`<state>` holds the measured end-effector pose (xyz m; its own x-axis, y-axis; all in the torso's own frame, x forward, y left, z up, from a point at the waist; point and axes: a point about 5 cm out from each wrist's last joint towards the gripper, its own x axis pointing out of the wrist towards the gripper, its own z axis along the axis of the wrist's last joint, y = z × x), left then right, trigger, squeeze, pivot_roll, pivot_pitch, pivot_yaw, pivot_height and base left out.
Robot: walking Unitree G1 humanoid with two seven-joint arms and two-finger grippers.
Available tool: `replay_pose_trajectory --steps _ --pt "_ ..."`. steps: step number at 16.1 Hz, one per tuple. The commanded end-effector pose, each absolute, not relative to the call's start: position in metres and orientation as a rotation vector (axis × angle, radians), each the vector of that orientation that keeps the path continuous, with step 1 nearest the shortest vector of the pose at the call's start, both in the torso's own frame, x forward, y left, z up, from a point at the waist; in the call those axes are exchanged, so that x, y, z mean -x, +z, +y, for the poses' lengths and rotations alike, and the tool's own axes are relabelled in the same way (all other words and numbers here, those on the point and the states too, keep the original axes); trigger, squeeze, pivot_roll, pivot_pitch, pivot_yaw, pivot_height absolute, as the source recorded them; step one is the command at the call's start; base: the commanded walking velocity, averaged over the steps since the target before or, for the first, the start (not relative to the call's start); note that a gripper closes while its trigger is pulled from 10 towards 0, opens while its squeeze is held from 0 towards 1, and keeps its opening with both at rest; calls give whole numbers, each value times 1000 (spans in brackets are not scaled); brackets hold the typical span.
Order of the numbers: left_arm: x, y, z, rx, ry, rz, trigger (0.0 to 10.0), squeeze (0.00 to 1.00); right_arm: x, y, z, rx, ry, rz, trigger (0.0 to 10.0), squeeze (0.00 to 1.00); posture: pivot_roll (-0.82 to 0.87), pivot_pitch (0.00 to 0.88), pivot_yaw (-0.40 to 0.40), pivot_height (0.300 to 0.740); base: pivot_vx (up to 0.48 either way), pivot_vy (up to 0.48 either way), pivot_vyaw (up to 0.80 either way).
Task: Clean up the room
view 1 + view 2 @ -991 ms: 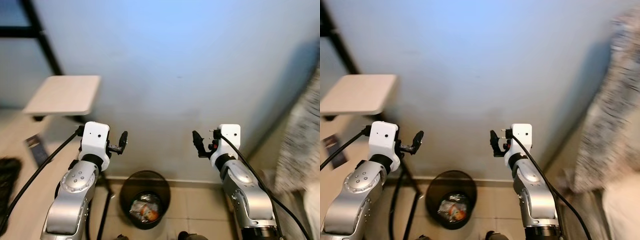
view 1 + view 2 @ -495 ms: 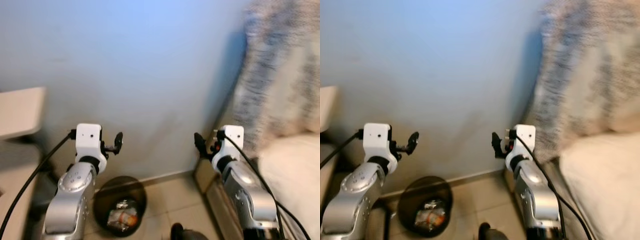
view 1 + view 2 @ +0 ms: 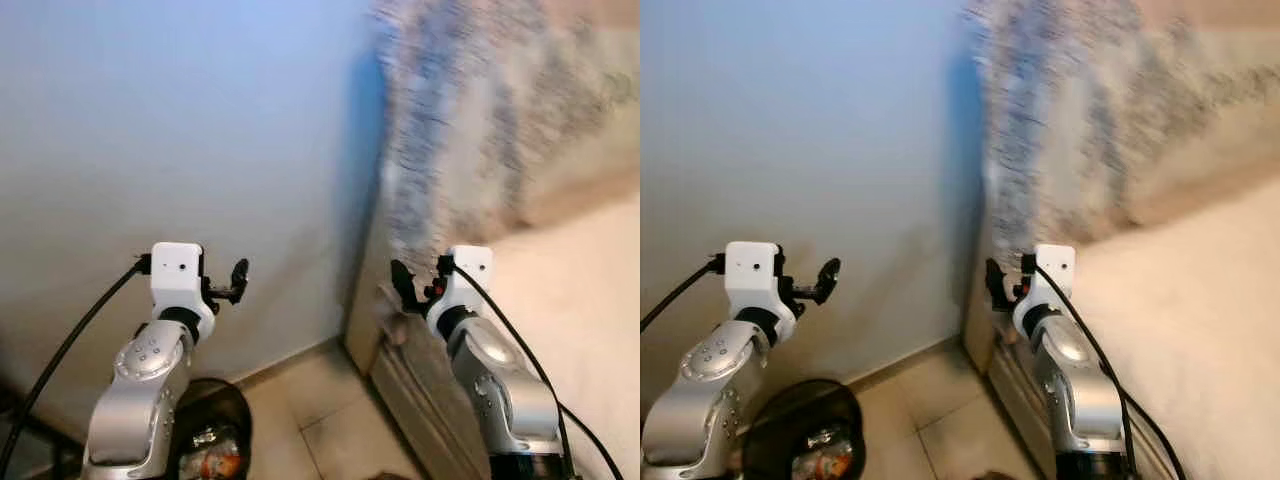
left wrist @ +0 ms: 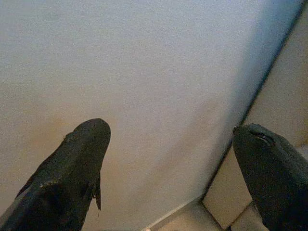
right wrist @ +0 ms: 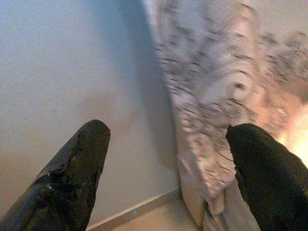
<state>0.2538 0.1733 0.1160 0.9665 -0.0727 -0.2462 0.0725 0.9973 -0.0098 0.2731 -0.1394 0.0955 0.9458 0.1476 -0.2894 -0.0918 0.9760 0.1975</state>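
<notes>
Both arms are held up in front of me, near a pale blue wall. My left gripper (image 3: 238, 281) is open with nothing between its fingers (image 4: 72, 163), facing the wall. My right gripper (image 3: 403, 288) is open too and holds nothing; it faces the corner where the wall meets a patterned cloth (image 5: 216, 96) on a bed. A black round bin (image 3: 210, 440) with wrappers inside stands on the tiled floor below my left arm.
A bed with a cream cover (image 3: 570, 300) is at the right, its side (image 3: 420, 400) close to my right arm. The patterned cloth hangs at the bed's head. Beige floor tiles (image 3: 310, 420) lie between bin and bed.
The camera has swung to the right: the small table has left the picture, the bin has slid to the lower left and the bed and cloth have come further in. Both grippers stay open.
</notes>
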Motion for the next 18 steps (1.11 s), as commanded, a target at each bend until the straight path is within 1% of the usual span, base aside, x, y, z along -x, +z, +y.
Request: replay_pose_trajectory --steps 1,2,4,6,7,8,10,11,12,13,15,17,18 --pt "-256 118 168 4 -93 247 10000 0 -272 94 -146 -175 95 316 10000 0 91 0 -9 740 0 0 -781" --pt "-257 117 168 -16 -92 255 10000 0 -272 95 -145 -176 98 319 10000 0 88 0 -9 740 0 0 -763" --pt "-258 113 170 -128 -78 268 10000 0 -273 95 -145 -87 117 306 10000 0 87 0 -9 740 0 0 -691" --pt "-259 116 169 -135 -78 232 10000 0 -273 97 -147 -38 100 279 10000 0 86 0 -4 740 0 0 -706" --pt "-260 118 170 -125 -49 197 10000 0 -273 95 -155 16 21 324 10000 0 84 0 0 740 0 0 -775" --pt "-261 118 171 -108 -41 194 10000 0 -274 96 -156 -4 10 309 10000 0 84 0 0 740 0 0 -681" --pt "-264 122 177 -92 46 130 10000 0 -275 98 -155 -19 18 293 10000 0 80 0 2 740 0 0 -669" --pt "-263 120 178 3 36 135 10000 0 -274 99 -153 -46 28 285 10000 0 85 0 -3 740 0 0 -669" --pt "-262 118 180 32 49 135 10000 0 -274 98 -152 -47 29 286 10000 0 90 0 -6 740 0 0 -675" --pt "-261 118 181 24 66 132 10000 0 -274 97 -152 -68 27 291 10000 0 96 0 -9 740 0 0 -675" --pt "-257 115 180 95 51 179 10000 0 -274 97 -151 -89 27 293 10000 0 99 0 -10 740 0 0 -669" --pt "-257 119 176 132 19 158 10000 0 -275 99 -150 -95 30 275 10000 0 98 0 -9 740 0 0 -675" --pt "-257 119 176 119 20 159 10000 0 -275 100 -150 -94 22 267 10000 0 99 0 -10 740 0 0 -675"
